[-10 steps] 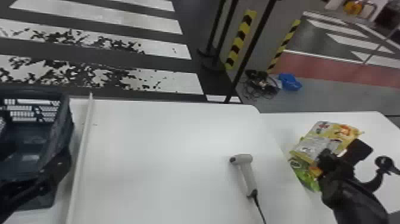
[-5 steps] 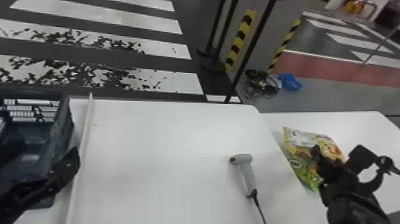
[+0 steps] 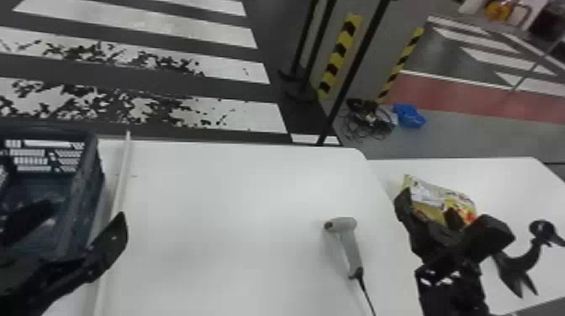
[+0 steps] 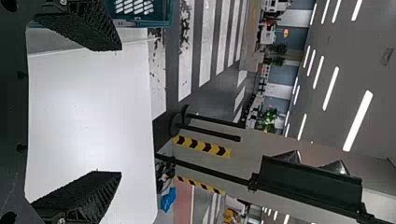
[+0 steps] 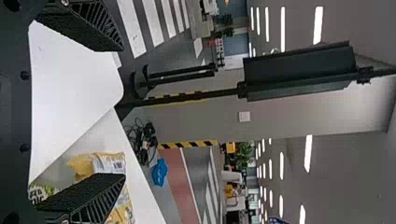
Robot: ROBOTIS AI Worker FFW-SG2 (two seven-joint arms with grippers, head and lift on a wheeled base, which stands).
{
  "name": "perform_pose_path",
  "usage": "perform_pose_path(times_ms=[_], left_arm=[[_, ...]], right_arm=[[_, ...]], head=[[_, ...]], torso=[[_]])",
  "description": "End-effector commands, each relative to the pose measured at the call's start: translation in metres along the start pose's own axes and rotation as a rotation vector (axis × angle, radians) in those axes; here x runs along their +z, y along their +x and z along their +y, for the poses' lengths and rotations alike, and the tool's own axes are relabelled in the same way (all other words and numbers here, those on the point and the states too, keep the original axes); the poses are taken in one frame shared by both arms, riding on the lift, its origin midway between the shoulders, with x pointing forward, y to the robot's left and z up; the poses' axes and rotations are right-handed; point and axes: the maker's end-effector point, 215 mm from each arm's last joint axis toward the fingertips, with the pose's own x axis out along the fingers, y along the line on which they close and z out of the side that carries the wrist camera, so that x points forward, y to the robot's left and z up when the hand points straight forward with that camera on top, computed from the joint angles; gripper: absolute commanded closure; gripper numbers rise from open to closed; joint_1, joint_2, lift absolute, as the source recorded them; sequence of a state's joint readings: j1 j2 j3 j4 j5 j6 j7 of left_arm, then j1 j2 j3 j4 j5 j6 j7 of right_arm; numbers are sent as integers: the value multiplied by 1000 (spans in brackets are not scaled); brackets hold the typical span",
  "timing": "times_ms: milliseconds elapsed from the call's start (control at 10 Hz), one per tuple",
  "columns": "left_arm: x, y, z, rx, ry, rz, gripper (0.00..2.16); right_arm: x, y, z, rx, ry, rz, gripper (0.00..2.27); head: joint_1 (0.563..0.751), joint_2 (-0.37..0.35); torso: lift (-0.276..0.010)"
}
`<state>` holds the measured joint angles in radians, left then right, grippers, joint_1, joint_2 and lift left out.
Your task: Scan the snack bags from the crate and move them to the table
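R gripper (image 3: 453, 213), spread, partly hides snack bags (image 3: 431, 194); crate (image 3: 88, 176) cut off, head-view edge

Yellow bag (image 3: 439, 197): coloured print and small dark characters on a pale panel, too blurred to read
Green bag (image 5: 41, 192): large characters, unreadable
Hazard strips (image 3: 339, 56): black markings on yellow, wordless warning pattern
Floor (image 3: 168, 27): white crossing stripes, painted pattern
Readable words or numbers: none

Yellow, green snack bags (image 3: 434, 194) lie on the table (image 3: 513, 189).
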<state>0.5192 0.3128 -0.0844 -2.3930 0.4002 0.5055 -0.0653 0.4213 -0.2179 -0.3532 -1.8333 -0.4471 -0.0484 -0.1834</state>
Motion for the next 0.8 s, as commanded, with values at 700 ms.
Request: perform_pose_path(times_ms=[700], left_arm=[[-26, -22, 29, 150, 45, -18, 36]], right_arm=[[-17, -136, 209, 362, -72, 8, 9]], head=[[695, -202]], torso=[[-95]])
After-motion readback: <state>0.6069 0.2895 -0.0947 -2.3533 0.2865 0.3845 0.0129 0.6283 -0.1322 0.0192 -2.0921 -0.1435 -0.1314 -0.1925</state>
